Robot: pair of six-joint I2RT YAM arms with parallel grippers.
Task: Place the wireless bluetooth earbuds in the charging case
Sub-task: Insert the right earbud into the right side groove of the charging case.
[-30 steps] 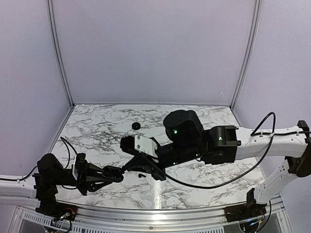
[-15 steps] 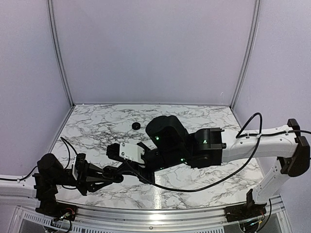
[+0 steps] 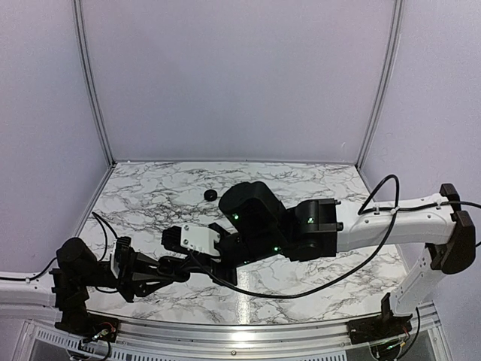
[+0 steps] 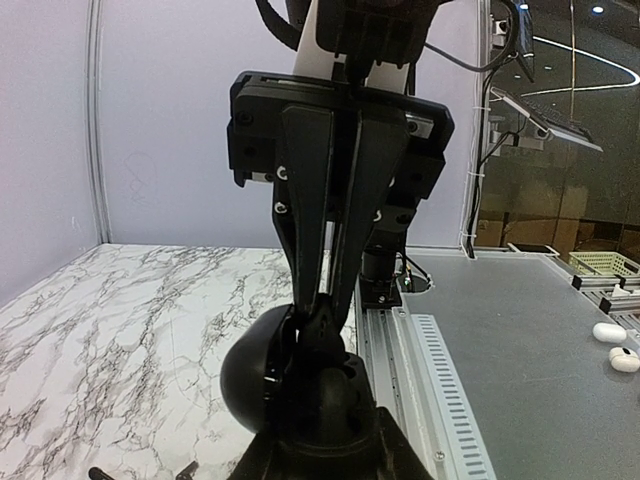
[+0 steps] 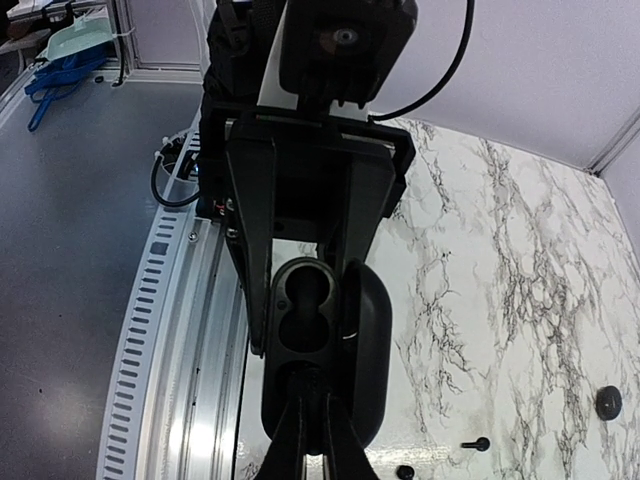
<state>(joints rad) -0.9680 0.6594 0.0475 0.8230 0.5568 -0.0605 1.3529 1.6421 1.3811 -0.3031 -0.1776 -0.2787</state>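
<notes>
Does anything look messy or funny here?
A little. The left gripper holds the charging case open, and both its cups are empty. Two tiny black earbuds lie loose on the marble table instead of inside it. A black disc sits apart from them.

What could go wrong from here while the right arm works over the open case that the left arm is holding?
1. The right gripper's shut fingertips are at the charging case's empty wells; a hard push could twist the case out of the left gripper, which pinches only its sides.
2. The case is held above the marble table near its front edge, so anything dropped might land there.
</notes>
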